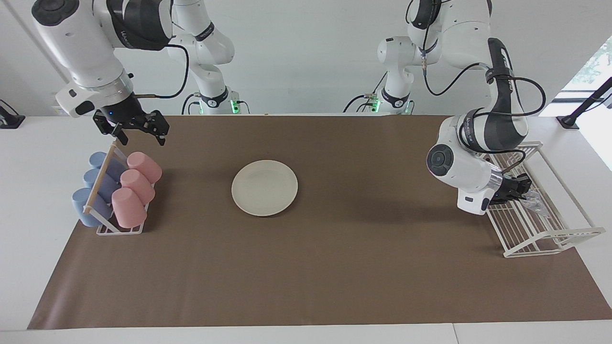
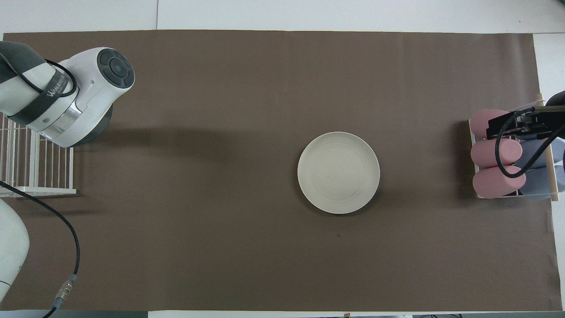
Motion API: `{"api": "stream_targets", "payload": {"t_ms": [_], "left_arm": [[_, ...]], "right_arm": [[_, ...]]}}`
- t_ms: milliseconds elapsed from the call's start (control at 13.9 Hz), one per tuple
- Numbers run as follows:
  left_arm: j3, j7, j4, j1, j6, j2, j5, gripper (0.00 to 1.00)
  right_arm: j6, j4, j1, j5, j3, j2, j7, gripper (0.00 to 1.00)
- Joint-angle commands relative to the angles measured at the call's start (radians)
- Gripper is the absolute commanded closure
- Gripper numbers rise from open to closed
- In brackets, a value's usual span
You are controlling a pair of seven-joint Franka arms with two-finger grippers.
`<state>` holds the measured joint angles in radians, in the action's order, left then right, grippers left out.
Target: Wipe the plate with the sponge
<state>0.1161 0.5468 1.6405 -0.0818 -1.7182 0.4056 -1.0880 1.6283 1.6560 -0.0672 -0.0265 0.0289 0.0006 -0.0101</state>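
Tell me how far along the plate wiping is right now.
Not under way. Done: the left gripper has brought a clear object to the white wire rack. In hand: the clear object is at the rack, well away from the plate. Left: letting go of it in the rack; the plate lies untouched on the brown mat. The right gripper waits open above the cup rack.

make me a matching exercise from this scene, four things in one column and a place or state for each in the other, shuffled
Things:
1. plate
2. clear object
3. left gripper
4. right gripper

Places or states:
A. open, over the cup rack
B. shut on the clear object, over the wire rack
C. bare, on the brown mat, mid-table
D. see-through, held over the wire rack

Pairs: 1-C, 2-D, 3-B, 4-A
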Motion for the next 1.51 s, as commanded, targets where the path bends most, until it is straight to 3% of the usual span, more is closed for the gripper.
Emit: {"api": "stream_targets", "payload": {"t_ms": [0, 72, 144, 288, 575, 934, 1438], "left_arm": [[0.0, 0.016, 0.018, 0.016, -0.034, -0.01, 0.019, 0.95], [0.0, 0.018, 0.018, 0.017, -0.038, -0.01, 0.019, 0.52], [0.0, 0.018, 0.016, 0.02, -0.049, -0.01, 0.019, 0.24], [0.0, 0.018, 0.016, 0.023, -0.057, -0.01, 0.029, 0.0], [0.0, 0.016, 0.007, 0.023, -0.055, -0.011, 0.058, 0.0], [-0.004, -0.004, -0.068, 0.042, -0.057, -0.068, 0.378, 0.0], [-0.007, -0.025, -0.064, 0.079, -0.044, -0.212, 0.731, 0.0]], "right_arm": [[-0.004, -0.012, -0.016, 0.011, 0.005, 0.005, -0.028, 0.0], [-0.004, -0.012, -0.016, 0.011, 0.006, 0.006, -0.028, 0.0], [-0.005, -0.012, -0.014, 0.011, 0.006, 0.006, -0.027, 0.0], [-0.004, -0.013, -0.011, 0.011, 0.006, 0.006, -0.025, 0.0], [-0.004, -0.015, -0.01, 0.011, 0.006, 0.007, -0.025, 0.0], [-0.005, -0.015, -0.008, 0.011, 0.008, 0.007, -0.025, 0.0], [-0.005, -0.015, -0.005, 0.011, 0.009, 0.007, -0.024, 0.0]]}}
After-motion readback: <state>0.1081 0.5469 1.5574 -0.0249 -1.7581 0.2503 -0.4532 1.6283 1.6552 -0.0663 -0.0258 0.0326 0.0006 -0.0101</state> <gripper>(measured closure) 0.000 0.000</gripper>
